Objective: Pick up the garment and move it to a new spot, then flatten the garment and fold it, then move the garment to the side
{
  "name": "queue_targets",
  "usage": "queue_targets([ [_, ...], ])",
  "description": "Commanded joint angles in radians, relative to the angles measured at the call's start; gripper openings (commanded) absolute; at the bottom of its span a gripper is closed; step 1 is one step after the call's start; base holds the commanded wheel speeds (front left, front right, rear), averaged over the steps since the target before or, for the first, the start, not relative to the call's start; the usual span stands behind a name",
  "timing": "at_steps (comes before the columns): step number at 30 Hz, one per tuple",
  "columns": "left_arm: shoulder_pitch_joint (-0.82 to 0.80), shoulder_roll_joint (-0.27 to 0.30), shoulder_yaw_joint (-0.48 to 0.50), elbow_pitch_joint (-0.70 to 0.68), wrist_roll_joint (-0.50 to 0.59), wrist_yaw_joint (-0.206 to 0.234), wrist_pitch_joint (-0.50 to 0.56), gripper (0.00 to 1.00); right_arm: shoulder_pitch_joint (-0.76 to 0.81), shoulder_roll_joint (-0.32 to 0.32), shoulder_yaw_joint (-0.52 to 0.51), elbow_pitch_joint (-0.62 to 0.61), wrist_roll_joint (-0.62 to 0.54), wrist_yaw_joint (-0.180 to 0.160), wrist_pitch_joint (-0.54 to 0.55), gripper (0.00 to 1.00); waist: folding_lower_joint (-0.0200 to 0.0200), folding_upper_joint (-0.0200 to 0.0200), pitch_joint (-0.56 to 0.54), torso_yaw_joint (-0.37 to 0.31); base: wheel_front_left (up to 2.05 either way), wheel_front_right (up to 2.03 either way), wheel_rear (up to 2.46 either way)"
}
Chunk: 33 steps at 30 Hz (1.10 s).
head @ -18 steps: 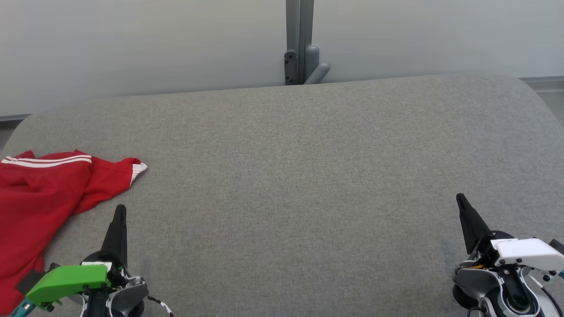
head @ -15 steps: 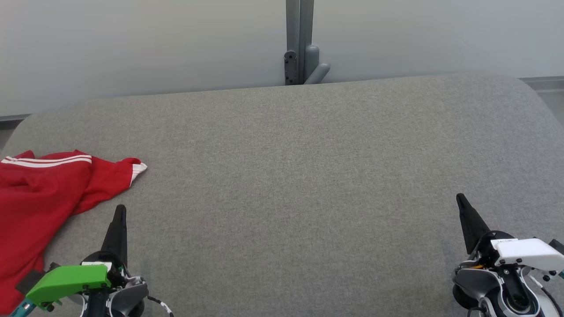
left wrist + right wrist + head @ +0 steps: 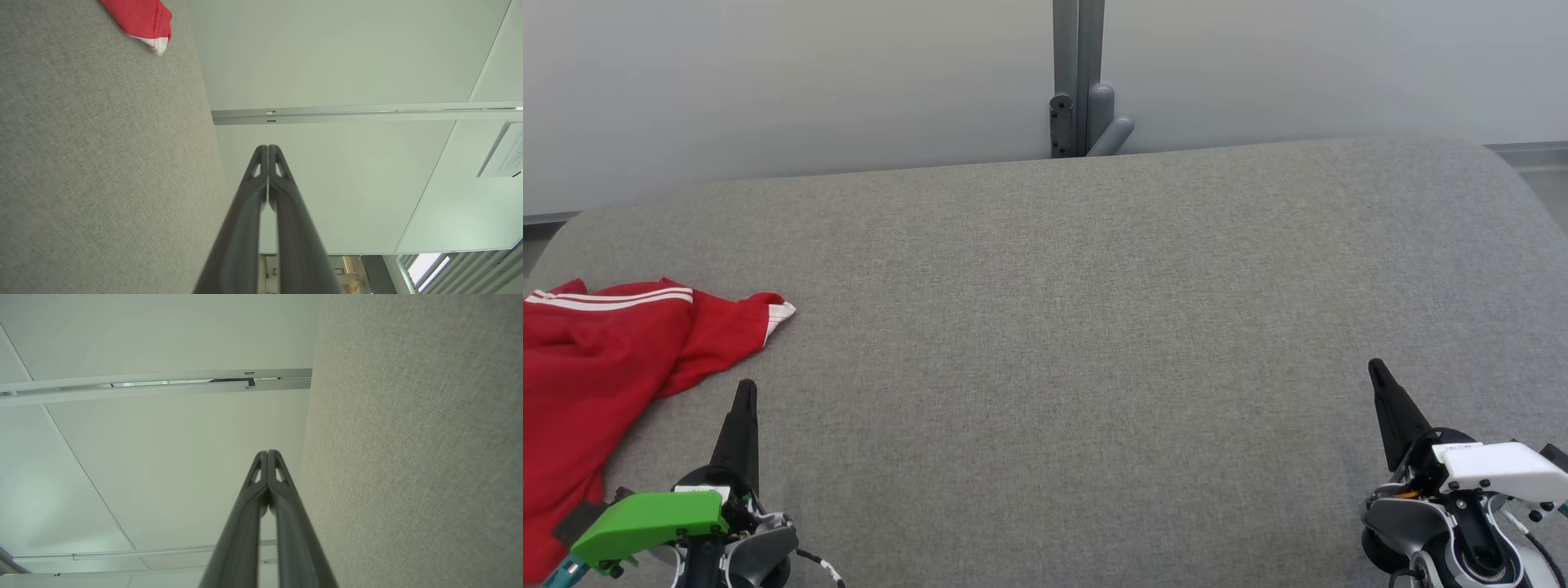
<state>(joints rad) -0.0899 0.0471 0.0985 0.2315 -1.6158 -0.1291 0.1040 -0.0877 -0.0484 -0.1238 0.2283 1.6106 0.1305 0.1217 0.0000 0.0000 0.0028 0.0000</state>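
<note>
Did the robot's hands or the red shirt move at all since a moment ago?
Nothing visibly changed. The red garment lies crumpled at the left of the grey surface, just as before. The left gripper and the right gripper sit in the same places, both shut and holding nothing.

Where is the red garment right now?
In the head view the red garment lies rumpled at the left edge of the grey fabric surface, just left of the left gripper.
</note>
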Motion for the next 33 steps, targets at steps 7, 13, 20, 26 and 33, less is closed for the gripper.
queue_targets([
  [7, -0.010, 0.008, 0.004, 0.000, 0.001, -0.005, 0.000, 0.00, -0.007, -0.005, -0.003, 0.001, 0.007, 0.003, 0.001, 0.00, 0.0000, 0.0000, 0.000, 0.000, 0.00, 0.00, 0.00],
  [13, -0.010, 0.008, 0.004, 0.000, 0.001, -0.005, 0.000, 0.00, -0.007, -0.005, -0.003, 0.001, 0.007, 0.003, 0.001, 0.00, 0.0000, 0.0000, 0.000, 0.000, 0.00, 0.00, 0.00],
  [20, -0.010, 0.008, 0.004, 0.000, 0.001, -0.005, 0.000, 0.00, -0.007, -0.005, -0.003, 0.001, 0.007, 0.003, 0.001, 0.00, 0.0000, 0.0000, 0.000, 0.000, 0.00, 0.00, 0.00],
  [26, 0.013, -0.003, -0.012, 0.012, -0.002, 0.000, -0.011, 1.00, 0.014, 0.004, 0.011, 0.010, -0.004, 0.000, -0.013, 1.00, 0.0000, 0.0000, 0.000, 0.000, 0.00, 0.00, 0.00],
  [33, 0.023, -0.003, -0.043, 0.005, 0.006, 0.000, -0.047, 1.00, 0.030, 0.004, 0.032, -0.005, -0.044, 0.000, -0.050, 1.00, 0.0000, 0.0000, 0.000, 0.000, 0.00, 0.00, 0.00],
])
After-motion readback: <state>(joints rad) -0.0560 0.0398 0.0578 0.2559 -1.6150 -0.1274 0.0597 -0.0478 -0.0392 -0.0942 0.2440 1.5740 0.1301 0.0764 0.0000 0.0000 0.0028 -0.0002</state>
